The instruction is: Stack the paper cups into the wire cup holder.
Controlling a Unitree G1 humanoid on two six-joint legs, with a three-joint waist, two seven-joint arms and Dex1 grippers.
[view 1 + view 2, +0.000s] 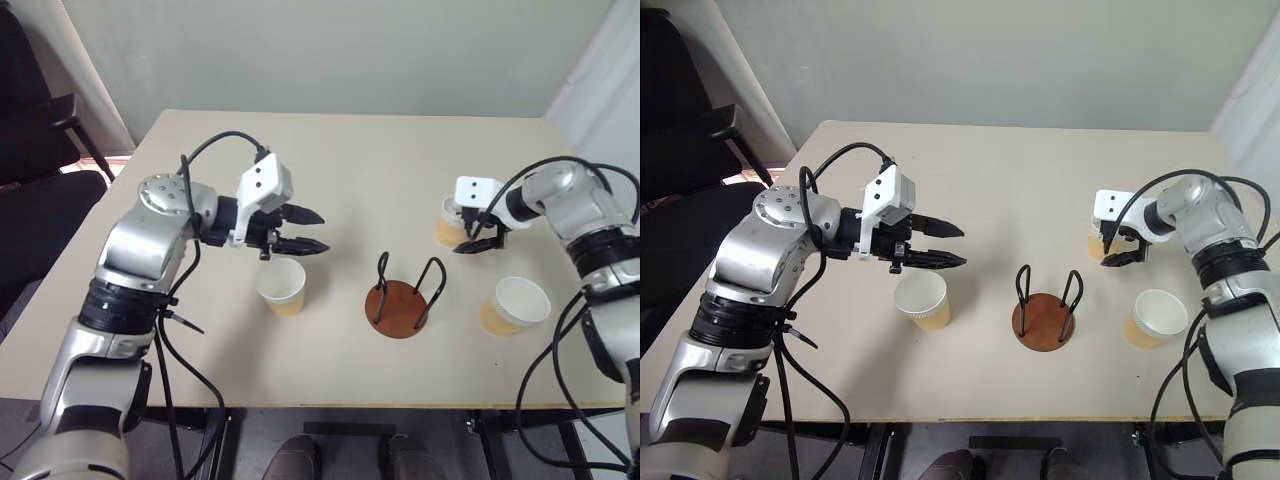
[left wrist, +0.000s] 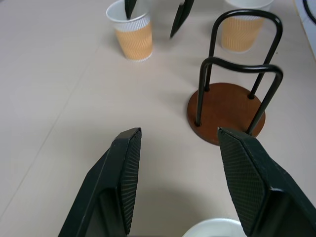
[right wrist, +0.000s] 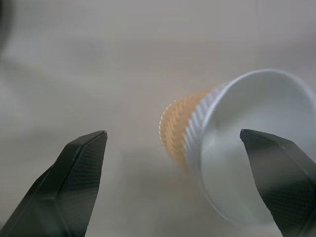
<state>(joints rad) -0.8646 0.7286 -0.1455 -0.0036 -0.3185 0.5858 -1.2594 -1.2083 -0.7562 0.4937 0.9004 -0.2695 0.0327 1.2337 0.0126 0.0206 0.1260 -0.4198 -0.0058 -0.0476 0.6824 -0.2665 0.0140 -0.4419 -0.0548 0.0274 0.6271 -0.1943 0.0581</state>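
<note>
Right wrist view: end effector (image 3: 173,163) (open) straddling cup (image 3: 232,143)

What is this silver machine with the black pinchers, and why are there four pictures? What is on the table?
It is a robot with two arms. Each arm ends in a gripper, two black fingers that pinch. Two pictures come from cameras on its head, looking down at the table. The other two come from cameras on its wrists, looking along the fingers. On the table stand three paper cups: one below the left gripper, one right by the right gripper, and one near the table's right edge. In the middle is the wire cup holder, a brown disc with two black wire loops, with no cup in it yet. Both grippers are open and hold nothing.
</note>
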